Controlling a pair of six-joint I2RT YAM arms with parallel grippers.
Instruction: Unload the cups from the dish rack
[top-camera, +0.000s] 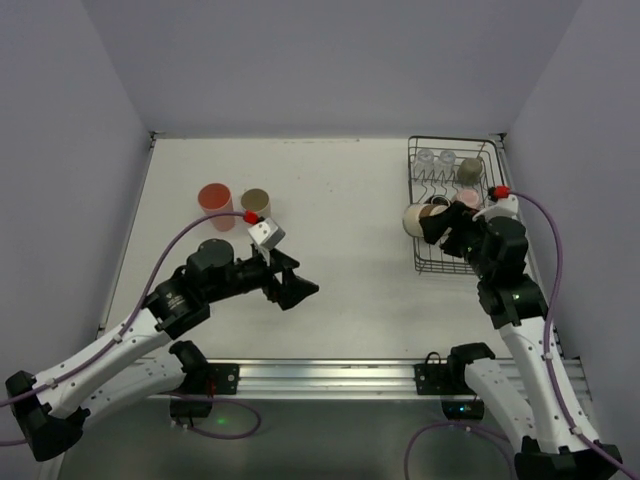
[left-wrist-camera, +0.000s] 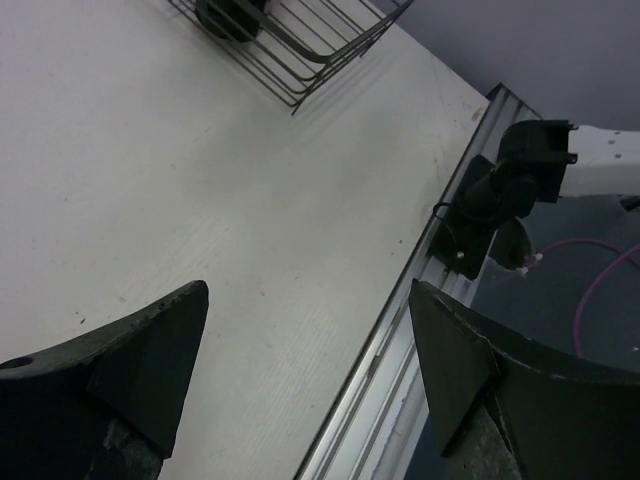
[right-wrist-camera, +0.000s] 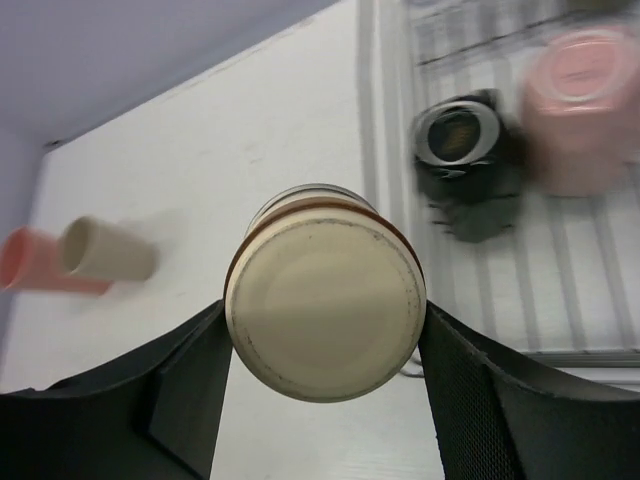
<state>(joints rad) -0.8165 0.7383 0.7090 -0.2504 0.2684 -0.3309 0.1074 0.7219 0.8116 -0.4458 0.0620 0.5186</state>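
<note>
The black wire dish rack (top-camera: 480, 262) stands at the right. It holds two clear glasses (top-camera: 436, 158), a grey-olive cup (top-camera: 470, 170), a dark mug (top-camera: 438, 204) and a pink cup (top-camera: 468, 198). My right gripper (top-camera: 428, 226) is shut on a cream cup with a brown band (top-camera: 414, 218), held on its side at the rack's left edge. In the right wrist view the cup's base (right-wrist-camera: 325, 305) fills the space between my fingers (right-wrist-camera: 470, 390). A salmon-pink tumbler (top-camera: 214, 204) and a tan cup (top-camera: 256, 204) stand on the table at the left. My left gripper (top-camera: 292, 286) is open and empty.
The left wrist view shows my open left gripper (left-wrist-camera: 308, 300) over bare white table, a rack corner (left-wrist-camera: 310, 60) at the top, and the table's metal front rail (left-wrist-camera: 400, 340) with the right arm's base (left-wrist-camera: 495, 195). Grey walls enclose the table.
</note>
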